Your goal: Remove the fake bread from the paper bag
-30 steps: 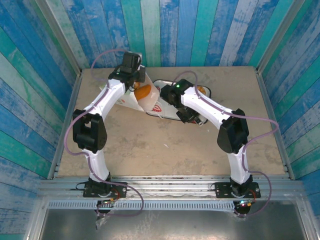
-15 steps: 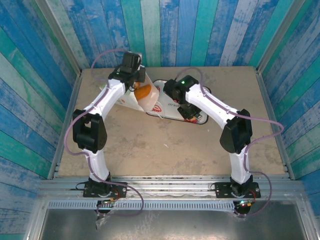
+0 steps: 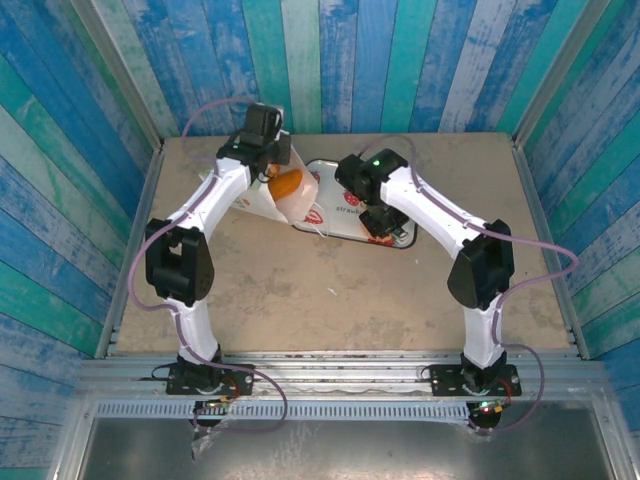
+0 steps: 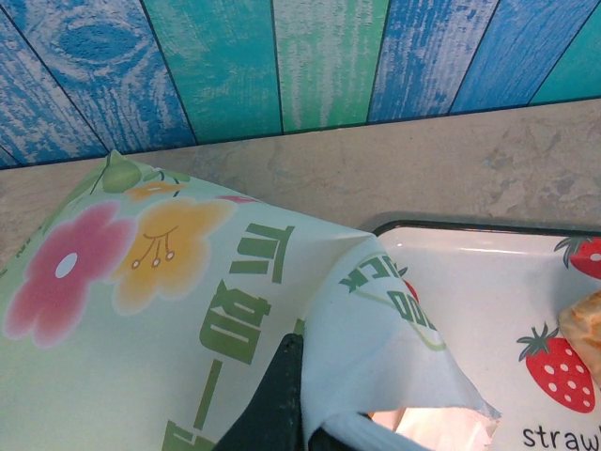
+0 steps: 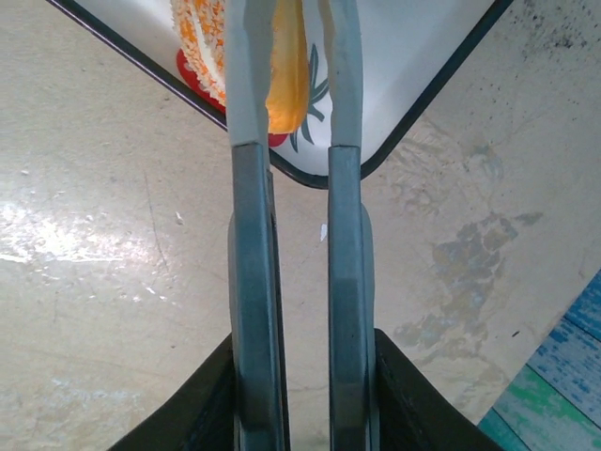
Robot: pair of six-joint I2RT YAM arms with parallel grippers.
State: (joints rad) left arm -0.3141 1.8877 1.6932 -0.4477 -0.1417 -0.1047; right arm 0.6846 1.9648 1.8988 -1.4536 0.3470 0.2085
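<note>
Since a second ago, my right elbow has swung outward and my right gripper (image 3: 383, 222) has shifted slightly across the tray. My left arm is unchanged.

Left: my left gripper (image 3: 268, 160) is at the upper rim of the white paper bag (image 3: 288, 208), printed with pink and yellow flowers and green lettering. The bag rests on the beige tabletop (image 3: 320, 300). My fingers (image 4: 274, 399) are together, clamped on a fold of the bag's paper edge. One glossy orange fake bread roll (image 3: 288, 183) shows inside the bag's mouth.

Centre: the white rectangular strawberry-patterned tray (image 4: 470, 282), dark-rimmed, lies just beside the bag's mouth. A pale golden bread piece (image 4: 587, 324) lies on it.

Right: my right gripper hangs over the tray's corner, fingers a narrow gap apart. A smooth orange bread piece (image 5: 286, 85) sits at the tips, beside a crumb-textured orange-and-white one (image 5: 199, 42). I cannot tell whether the fingers press the smooth piece.
</note>
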